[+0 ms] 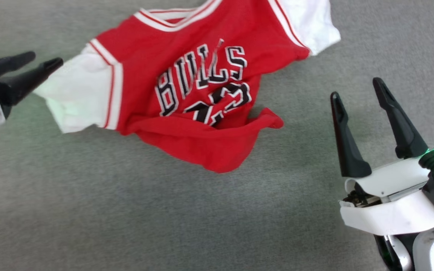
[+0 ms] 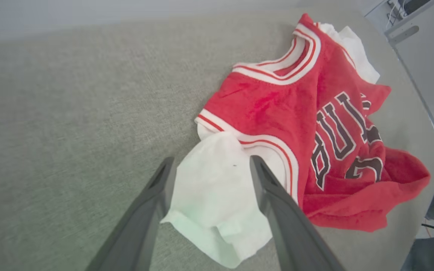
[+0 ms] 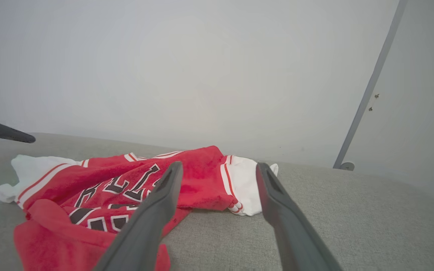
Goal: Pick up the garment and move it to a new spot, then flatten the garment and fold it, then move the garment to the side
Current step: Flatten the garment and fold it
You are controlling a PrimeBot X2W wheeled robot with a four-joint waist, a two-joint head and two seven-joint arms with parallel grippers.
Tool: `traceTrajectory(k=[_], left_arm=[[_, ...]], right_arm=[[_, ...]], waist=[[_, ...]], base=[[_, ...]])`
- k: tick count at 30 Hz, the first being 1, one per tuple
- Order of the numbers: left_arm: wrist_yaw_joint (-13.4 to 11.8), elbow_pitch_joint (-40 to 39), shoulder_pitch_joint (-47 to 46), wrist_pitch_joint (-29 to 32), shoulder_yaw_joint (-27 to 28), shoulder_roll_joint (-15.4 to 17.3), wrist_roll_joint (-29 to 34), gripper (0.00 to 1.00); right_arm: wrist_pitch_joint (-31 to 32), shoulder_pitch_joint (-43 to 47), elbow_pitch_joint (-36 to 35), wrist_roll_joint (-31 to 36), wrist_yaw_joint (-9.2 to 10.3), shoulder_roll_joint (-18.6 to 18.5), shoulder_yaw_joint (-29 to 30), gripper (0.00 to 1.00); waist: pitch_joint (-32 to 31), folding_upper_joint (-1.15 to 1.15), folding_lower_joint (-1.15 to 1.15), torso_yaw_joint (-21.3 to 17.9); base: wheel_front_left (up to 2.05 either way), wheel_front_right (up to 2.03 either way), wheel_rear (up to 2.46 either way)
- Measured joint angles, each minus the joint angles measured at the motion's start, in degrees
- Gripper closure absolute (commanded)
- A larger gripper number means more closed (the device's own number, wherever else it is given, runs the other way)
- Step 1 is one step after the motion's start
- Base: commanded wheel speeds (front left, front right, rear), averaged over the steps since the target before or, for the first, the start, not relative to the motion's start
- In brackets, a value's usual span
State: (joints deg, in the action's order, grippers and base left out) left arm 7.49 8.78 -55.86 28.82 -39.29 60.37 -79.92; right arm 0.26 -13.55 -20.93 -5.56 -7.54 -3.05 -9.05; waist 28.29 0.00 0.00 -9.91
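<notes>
Two grippers in view, both with jaws spread wide and nothing between them held. Left gripper (image 1: pixel 46 57) enters the head view from the left edge, its dark fingers pointing at the outer end of the white sleeve (image 1: pixel 77 94) on that side. In the left wrist view that sleeve shows between the two fingers, but whether they touch the cloth cannot be told. Right gripper (image 1: pixel 355 87) is held in the air at the lower right, fingers pointing up the head view, apart from the cloth above bare surface. The garment (image 1: pixel 198 75), a red T-shirt with white short sleeves and red-and-white striped trim, lies front side up on the grey fabric-covered surface (image 1: pixel 126 210), in the upper middle of the head view between the two grippers. It is not flat: the body sits at a slant and wrinkled, and the lower hem (image 1: pixel 209 146) is turned up in a bunched fold over the bottom of the dark print (image 1: pixel 202 71), which reads "BULLS" above a partly covered number. The striped collar (image 1: pixel 171 20) points to the top of that view. The second white sleeve (image 1: pixel 311 22) lies at the upper right, creased. A pale wall (image 3: pixel 202 67) rises behind the surface in the right wrist view.
</notes>
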Motion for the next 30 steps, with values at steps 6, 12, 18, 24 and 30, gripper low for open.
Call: traceTrajectory(k=[6, 12, 18, 24, 30], left_arm=[[0.0, 7.0, -5.0, 12.2, -4.8, -0.6, -3.2, 0.00], [0.0, 8.4, -7.0, 13.7, -5.3, -0.7, -5.5, 1.00], [0.0, 9.1, -7.6, 10.6, -5.1, -0.3, -5.7, 1.00], [0.0, 13.2, -11.2, 2.0, -4.7, 2.2, -0.3, 1.00], [0.0, 17.5, -13.2, -5.3, -7.1, 2.8, 4.6, 1.00]], right_arm=[[0.1, 0.1, -1.4, 0.0, 0.00, 0.0, -1.4, 0.00], [0.3, 0.5, -2.1, 0.0, 0.00, 0.0, -1.4, 0.00], [0.8, 0.2, -2.0, 0.0, 0.00, 0.0, -1.7, 0.00], [0.8, -0.3, -1.1, -0.1, 0.00, 0.1, -2.0, 0.00], [0.7, -0.4, -0.4, -0.5, 0.00, 0.1, -2.0, 0.00]], waist=[[2.9, 0.00, 0.00, -2.7], [4.5, 0.00, 0.00, -4.2], [4.0, 0.00, 0.00, -3.5], [3.2, 0.00, 0.00, -3.0], [2.2, 0.00, 0.01, -3.0]], base=[[0.00, 0.00, 0.00], [0.00, 0.00, 0.00], [0.00, 0.00, 0.00], [0.00, 0.00, 0.00], [0.00, 0.00, 0.00]])
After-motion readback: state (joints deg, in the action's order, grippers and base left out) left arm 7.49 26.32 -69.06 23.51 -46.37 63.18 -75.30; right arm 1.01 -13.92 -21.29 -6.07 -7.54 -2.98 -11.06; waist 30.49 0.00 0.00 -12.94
